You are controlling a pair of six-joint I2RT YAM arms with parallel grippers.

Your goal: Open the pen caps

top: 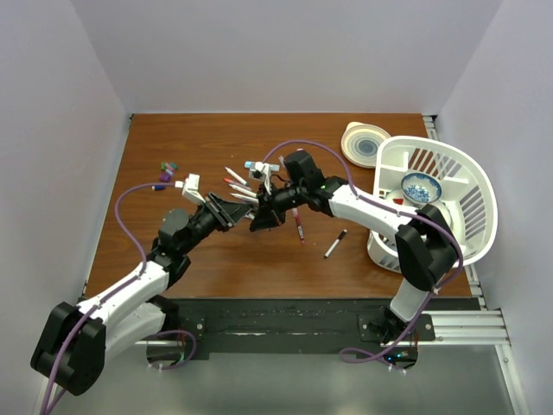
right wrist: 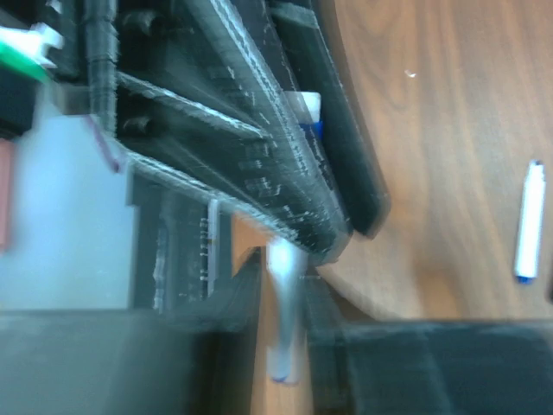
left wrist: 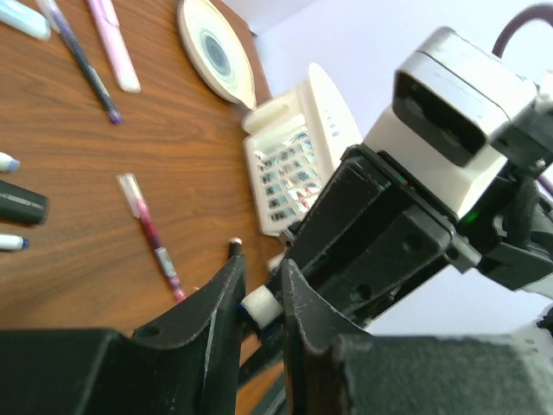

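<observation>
Left gripper [left wrist: 261, 278], at frame centre in the top view, is nipped shut on the blue cap [right wrist: 312, 130] end of a pen [right wrist: 283, 341]; right gripper [right wrist: 283, 275] clamps the other end. Best pull apart straight along the pen, both grips firm, no bending

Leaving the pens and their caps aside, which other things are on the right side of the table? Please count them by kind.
White basket: 1
Patterned bowl: 1
Round plates: 2
Total: 4
</observation>
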